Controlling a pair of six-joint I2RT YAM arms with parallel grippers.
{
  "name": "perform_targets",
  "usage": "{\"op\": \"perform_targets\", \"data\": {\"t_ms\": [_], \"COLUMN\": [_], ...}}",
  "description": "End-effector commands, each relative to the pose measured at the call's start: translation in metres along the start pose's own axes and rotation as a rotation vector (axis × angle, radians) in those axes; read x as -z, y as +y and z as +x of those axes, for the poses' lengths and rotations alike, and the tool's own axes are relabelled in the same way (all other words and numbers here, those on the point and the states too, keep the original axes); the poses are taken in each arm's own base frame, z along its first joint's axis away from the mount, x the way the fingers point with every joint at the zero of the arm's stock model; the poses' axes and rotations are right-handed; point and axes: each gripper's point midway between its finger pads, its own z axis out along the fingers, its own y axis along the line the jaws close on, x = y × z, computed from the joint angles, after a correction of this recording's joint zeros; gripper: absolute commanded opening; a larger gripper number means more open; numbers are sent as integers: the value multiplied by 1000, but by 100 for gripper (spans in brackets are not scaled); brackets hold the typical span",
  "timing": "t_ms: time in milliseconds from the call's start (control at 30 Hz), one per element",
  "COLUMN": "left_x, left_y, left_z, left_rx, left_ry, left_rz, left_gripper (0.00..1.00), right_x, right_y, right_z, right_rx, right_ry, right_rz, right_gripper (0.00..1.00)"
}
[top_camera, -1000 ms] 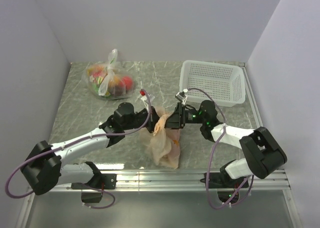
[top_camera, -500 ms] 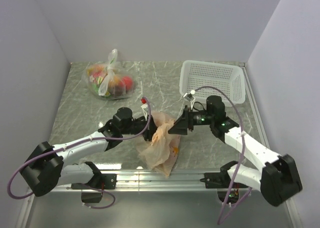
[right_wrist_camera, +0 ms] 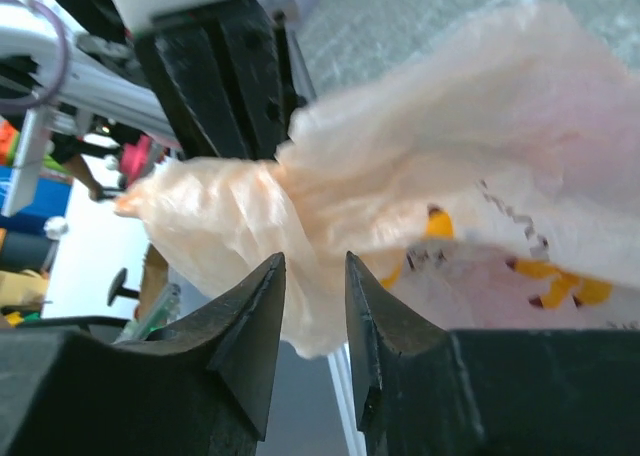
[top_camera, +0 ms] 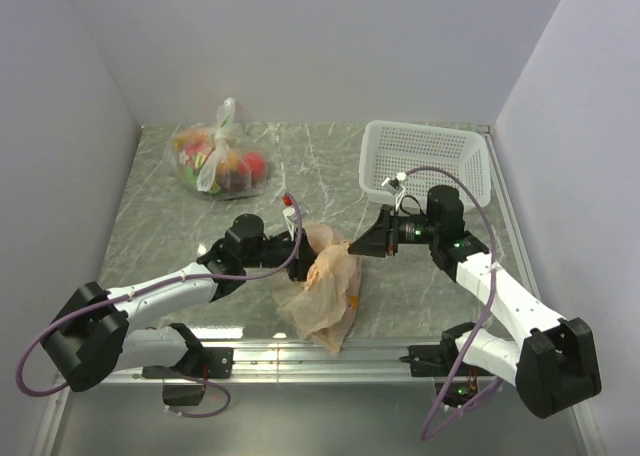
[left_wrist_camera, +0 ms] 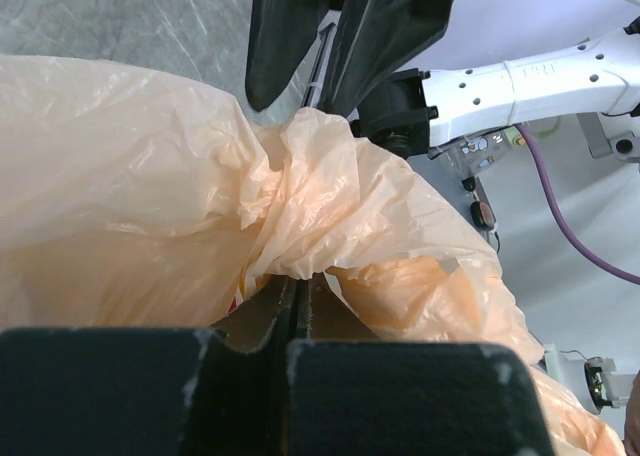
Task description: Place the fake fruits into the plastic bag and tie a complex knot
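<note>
The peach-orange plastic bag [top_camera: 322, 291] hangs crumpled above the table's middle, its top gathered into a twisted neck [left_wrist_camera: 300, 176]. My left gripper [top_camera: 297, 244] is shut on that neck from the left, the plastic pinched between its pads [left_wrist_camera: 297, 281]. My right gripper [top_camera: 356, 248] faces it from the right, just off the bag's top. Its jaws [right_wrist_camera: 315, 266] stand a narrow gap apart, a loose flap of the bag [right_wrist_camera: 300, 226] hanging at the gap, not pinched. The bag hangs limp and looks empty; only a red sliver [left_wrist_camera: 237, 298] shows.
A clear bag of mixed fruits [top_camera: 215, 161] sits at the back left. A white perforated basket [top_camera: 425, 166] stands at the back right, just behind my right arm. The metal rail [top_camera: 330, 354] runs along the near edge, close to the bag's lower end.
My right arm has swung its wrist and elbow out to the right, so its gripper sits slightly farther from the bag's neck. The left gripper has kept its hold, shifted slightly toward the near edge.
</note>
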Motion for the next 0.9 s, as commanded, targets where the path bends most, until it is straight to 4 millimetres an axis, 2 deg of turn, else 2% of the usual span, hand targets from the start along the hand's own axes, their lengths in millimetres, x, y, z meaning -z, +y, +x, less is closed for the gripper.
{"op": "perform_targets", "data": {"t_ms": [0, 67, 133, 200, 267, 333, 367, 467, 600, 700, 767, 867], "left_x": [-1, -2, -2, -2, -3, -4, -4, -5, -6, -7, -8, -8], "left_y": [-10, -9, -9, -10, -10, -12, -12, -9, -6, -8, -8, -15], "left_z": [-8, -8, -8, -11, -11, -14, -15, -14, -15, -19, -21, -27], "left_rx": [-46, -40, -40, -44, -31, -30, -28, -26, -21, -15, -1, -4], "left_ry": [-13, -14, -15, -24, -28, -40, -41, -37, -47, -62, -73, -99], "left_rz": [38, 35, 34, 40, 44, 50, 51, 44, 27, 36, 45, 73], "left_gripper": [0, 0, 0, 0, 0, 0, 0, 0, 0, 0, 0, 0], "right_x": [1, 1, 0, -2, -9, -15, -17, -19, -19, -24, -26, -29], "right_y": [29, 32, 25, 16, 7, 3, 1, 10, 29, 35, 34, 28], "right_z": [-30, -33, -30, -23, -5, 14, 17, 19, 20, 28, 31, 33], "right_rx": [66, 77, 65, 48, 33, 32, 33, 50, 71, 92, 79, 67], "right_ry": [-58, -62, -58, -48, -1, 56, 57, 51, 66, 94, 99, 102], "right_rz": [-95, -102, -77, -51, -18, -7, 1, -36, -113, -114, -92, -63], "right_gripper": [38, 38, 37, 27, 20, 18, 16, 11, 11, 36, 50, 58]}}
